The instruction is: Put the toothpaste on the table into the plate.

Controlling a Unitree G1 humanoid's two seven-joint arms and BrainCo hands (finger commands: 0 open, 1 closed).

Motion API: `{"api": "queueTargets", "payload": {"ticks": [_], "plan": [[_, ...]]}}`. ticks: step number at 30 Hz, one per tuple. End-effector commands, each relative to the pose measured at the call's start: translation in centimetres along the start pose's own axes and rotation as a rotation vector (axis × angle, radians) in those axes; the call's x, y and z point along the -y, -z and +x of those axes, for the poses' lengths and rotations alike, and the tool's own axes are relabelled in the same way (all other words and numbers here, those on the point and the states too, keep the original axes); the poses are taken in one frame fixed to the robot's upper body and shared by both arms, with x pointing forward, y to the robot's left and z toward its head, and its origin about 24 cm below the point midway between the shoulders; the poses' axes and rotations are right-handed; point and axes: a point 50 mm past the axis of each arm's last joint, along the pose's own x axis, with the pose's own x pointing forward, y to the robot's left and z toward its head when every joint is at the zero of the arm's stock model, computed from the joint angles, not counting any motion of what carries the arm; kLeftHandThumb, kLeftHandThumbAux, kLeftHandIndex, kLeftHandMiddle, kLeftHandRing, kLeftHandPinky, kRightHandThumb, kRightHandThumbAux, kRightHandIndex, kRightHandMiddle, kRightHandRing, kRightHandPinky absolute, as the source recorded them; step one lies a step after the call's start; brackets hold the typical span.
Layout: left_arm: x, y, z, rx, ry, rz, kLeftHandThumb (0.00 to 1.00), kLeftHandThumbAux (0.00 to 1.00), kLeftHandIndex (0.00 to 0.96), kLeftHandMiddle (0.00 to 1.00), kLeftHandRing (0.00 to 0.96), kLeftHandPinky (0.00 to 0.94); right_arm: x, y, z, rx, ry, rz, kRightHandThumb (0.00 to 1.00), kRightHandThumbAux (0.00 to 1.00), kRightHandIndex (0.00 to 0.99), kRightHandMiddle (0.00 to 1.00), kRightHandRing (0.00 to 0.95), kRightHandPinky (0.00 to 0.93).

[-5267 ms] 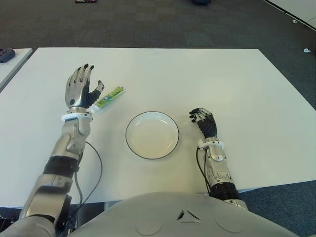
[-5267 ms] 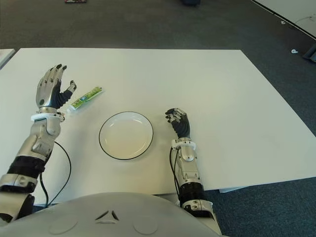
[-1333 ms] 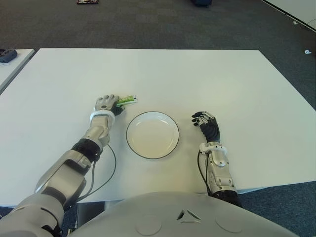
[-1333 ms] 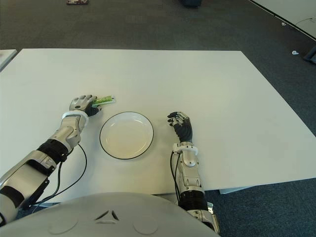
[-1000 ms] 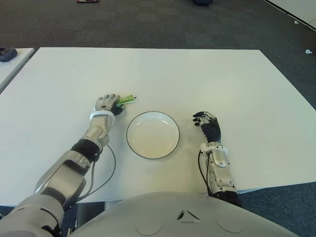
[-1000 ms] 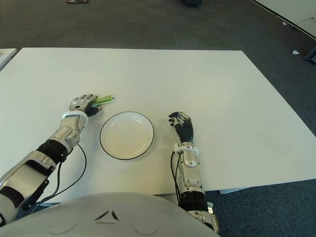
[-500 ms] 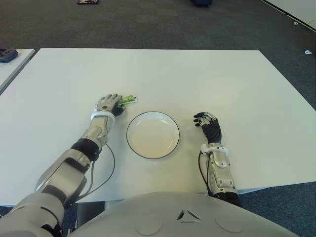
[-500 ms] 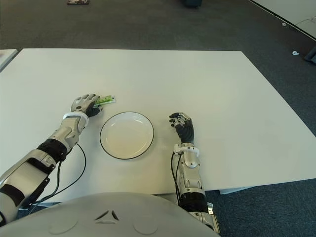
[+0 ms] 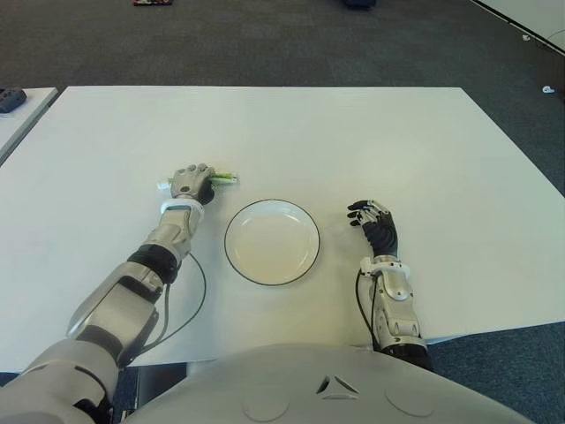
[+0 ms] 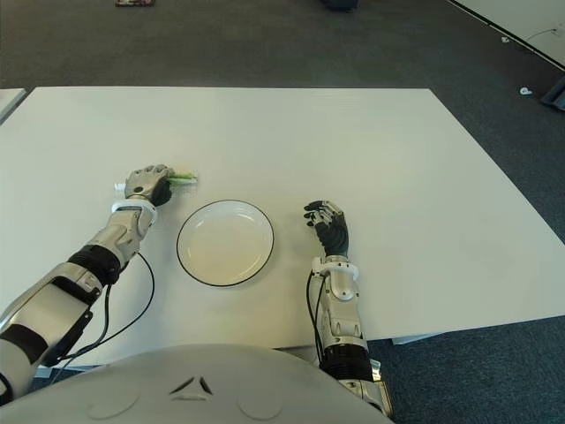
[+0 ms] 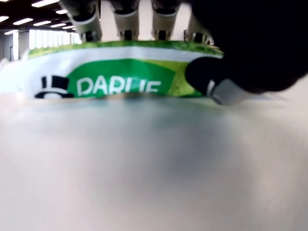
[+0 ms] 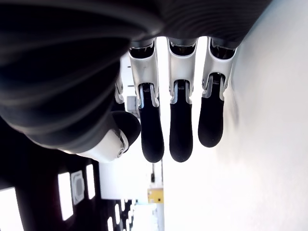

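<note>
"Two hands in my feed — which one has the toothpaste?"

"From my console, the left hand. Its fingers are curled over the green and white tube, with the thumb pressed on the near side in the left wrist view. The tube sits low at the white table, just left of and slightly beyond the plate, with a green end poking out to the right of the fist and a white end to the left."

"Is it in the plate?"

"No, I see the plate's bowl bare; tube and rim are apart."

"And the right hand?"

"I see it just right of the plate, well in from the table's near edge. Its fingers hang half curled, side by side, gripping nothing."
</note>
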Motion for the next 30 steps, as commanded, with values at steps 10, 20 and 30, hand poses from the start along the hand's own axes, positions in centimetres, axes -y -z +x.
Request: {"api": "queueTargets", "payload": {"ticks": [10,20,30], "plan": [[2.92,0.36,-1.58,-0.019,0.037,-0.123,0.842,0.667,0.412,0.564,0.74,0.768,0.21,0.62,-0.31,-0.023,-0.005,0.01,0.71,0.729,0.43,0.493,0.514,0.552],[2.61,0.72,-1.51,-0.035,0.021,-0.163,0.844,0.666,0.421,0.571,0.777,0.777,0.3,0.6,-0.28,-0.02,0.002,0.008,0.71,0.728,0.43,0.494,0.511,0.536],[2.36,1.03,-1.4,-0.048,0.005,-0.167,0.843,0.667,0.422,0.574,0.785,0.775,0.37,0.61,-0.18,-0.021,0.003,0.015,0.71,0.728,0.43,0.49,0.507,0.531]]}}
